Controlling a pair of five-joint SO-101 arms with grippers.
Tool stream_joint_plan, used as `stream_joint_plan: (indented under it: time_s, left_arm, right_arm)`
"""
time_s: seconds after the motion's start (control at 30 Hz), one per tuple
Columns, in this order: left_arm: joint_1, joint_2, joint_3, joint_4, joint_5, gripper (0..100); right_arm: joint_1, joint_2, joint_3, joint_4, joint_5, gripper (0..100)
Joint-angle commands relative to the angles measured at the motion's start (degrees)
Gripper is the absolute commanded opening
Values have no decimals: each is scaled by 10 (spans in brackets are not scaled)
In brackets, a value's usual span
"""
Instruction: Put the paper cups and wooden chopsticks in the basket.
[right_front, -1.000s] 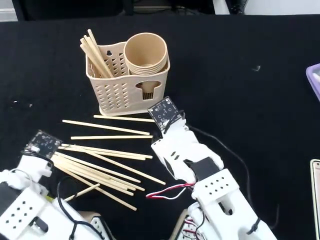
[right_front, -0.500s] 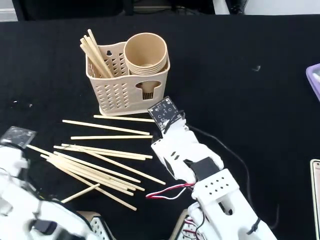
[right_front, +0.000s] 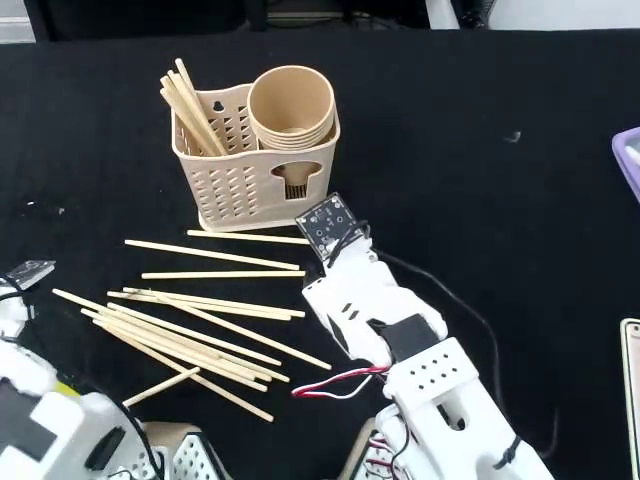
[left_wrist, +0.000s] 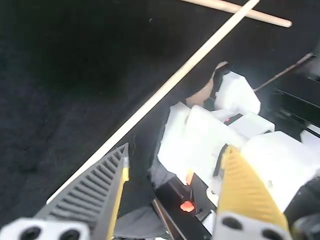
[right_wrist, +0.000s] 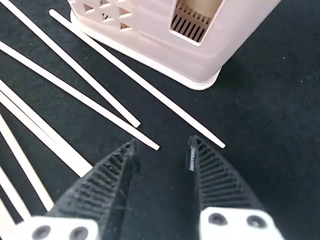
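A beige perforated basket (right_front: 250, 175) stands at the back of the black table, holding stacked paper cups (right_front: 291, 105) and several wooden chopsticks (right_front: 188, 105). Several loose chopsticks (right_front: 190, 325) lie scattered in front of it. My right gripper (right_wrist: 162, 146) is open with nothing between its fingers, hovering just above the cloth in front of the basket (right_wrist: 200, 45), close to the tips of two chopsticks (right_wrist: 145, 87). The right arm's wrist (right_front: 335, 232) sits just in front of the basket. My left gripper (left_wrist: 172, 160) is open and empty at the near-left corner, above one chopstick (left_wrist: 165, 92).
A purple object (right_front: 628, 160) pokes in at the right edge and a pale flat thing (right_front: 632, 390) lies lower right. White arm base parts (left_wrist: 225, 130) lie under the left gripper. Red and white wires (right_front: 335, 382) trail beside the right arm.
The left arm drew back toward the near-left corner, off the loose chopsticks, uncovering their left ends. The right arm kept still.
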Motion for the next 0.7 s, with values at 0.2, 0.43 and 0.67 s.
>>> stream_joint_plan:
  time_s: [0.2,0.43,0.67]
  left_arm:
    - [-1,94,5,-51,-24,295]
    - [-36,69,109,-389,-61,287]
    - [-80,-38,177,-363,-175,292]
  right_arm:
    - [5,0,-6,-10,4,166]
    - [5,0,-7,-11,4,166]
    - [5,0,-7,-12,5,166]
